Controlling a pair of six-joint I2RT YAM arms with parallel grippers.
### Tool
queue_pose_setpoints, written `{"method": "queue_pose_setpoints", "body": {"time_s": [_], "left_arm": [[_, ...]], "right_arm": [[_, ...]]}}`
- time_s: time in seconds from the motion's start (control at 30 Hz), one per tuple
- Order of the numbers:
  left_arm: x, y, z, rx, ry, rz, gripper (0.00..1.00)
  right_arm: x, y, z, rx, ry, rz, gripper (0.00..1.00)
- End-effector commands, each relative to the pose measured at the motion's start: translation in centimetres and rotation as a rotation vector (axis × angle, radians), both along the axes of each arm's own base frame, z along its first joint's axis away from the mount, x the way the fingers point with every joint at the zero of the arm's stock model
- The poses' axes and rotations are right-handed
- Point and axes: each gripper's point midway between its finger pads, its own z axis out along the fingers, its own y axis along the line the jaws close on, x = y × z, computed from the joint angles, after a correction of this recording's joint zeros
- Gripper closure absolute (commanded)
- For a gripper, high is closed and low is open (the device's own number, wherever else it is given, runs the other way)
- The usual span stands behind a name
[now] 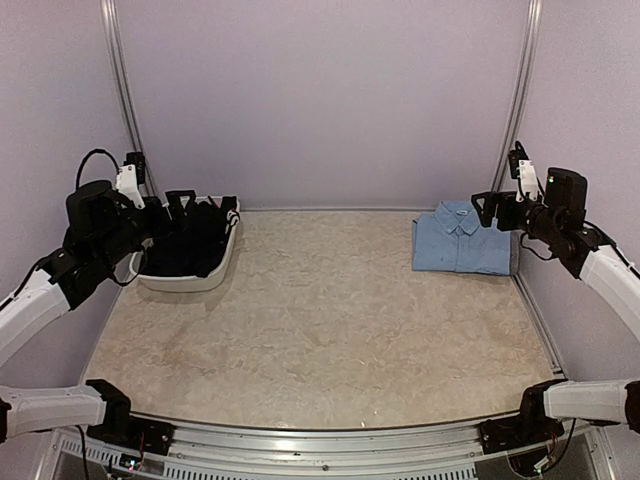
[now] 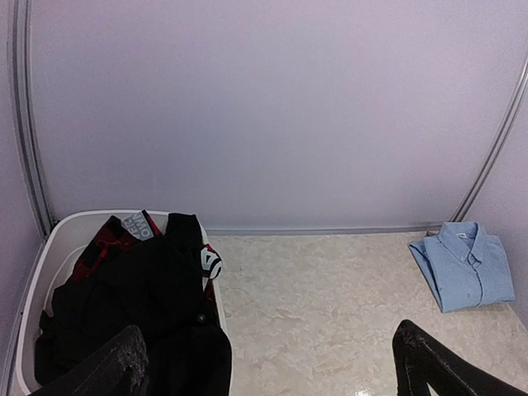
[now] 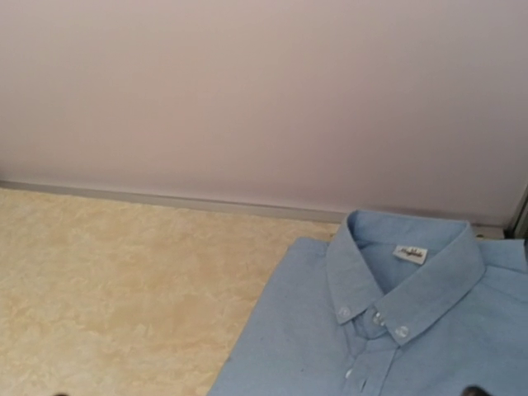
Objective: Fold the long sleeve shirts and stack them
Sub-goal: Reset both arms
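A light blue long sleeve shirt (image 1: 462,242) lies folded, collar up, at the table's back right; it also shows in the left wrist view (image 2: 466,266) and fills the lower right of the right wrist view (image 3: 371,330). A black shirt (image 1: 185,248) (image 2: 140,305) is heaped in the white tub (image 1: 190,282) at the back left, with some red cloth showing. My left gripper (image 1: 195,205) (image 2: 272,375) hangs open over the tub's near side, holding nothing. My right gripper (image 1: 487,210) hovers open near the blue shirt, its fingertips barely showing in its wrist view.
The tub's rim (image 2: 33,280) stands close to the left wall. Metal posts run up the back corners (image 1: 125,110). Walls close the table at the back and on both sides, and beige marbled tabletop (image 1: 320,320) lies between the tub and the folded shirt.
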Motion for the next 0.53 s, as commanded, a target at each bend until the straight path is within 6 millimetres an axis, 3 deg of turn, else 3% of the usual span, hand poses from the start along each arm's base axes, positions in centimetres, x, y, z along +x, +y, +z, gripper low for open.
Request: {"method": "queue_pose_setpoints", "body": {"time_s": [0.0, 0.5], "left_arm": [[0.09, 0.21, 0.18, 0.002, -0.015, 0.001, 0.01], [0.28, 0.14, -0.29, 0.003, -0.003, 0.002, 0.01]], "right_arm": [[-0.13, 0.02, 1.21, -0.014, -0.059, -0.009, 0.0], [0.03, -0.02, 0.83, -0.029, -0.049, -0.009, 0.0]]}}
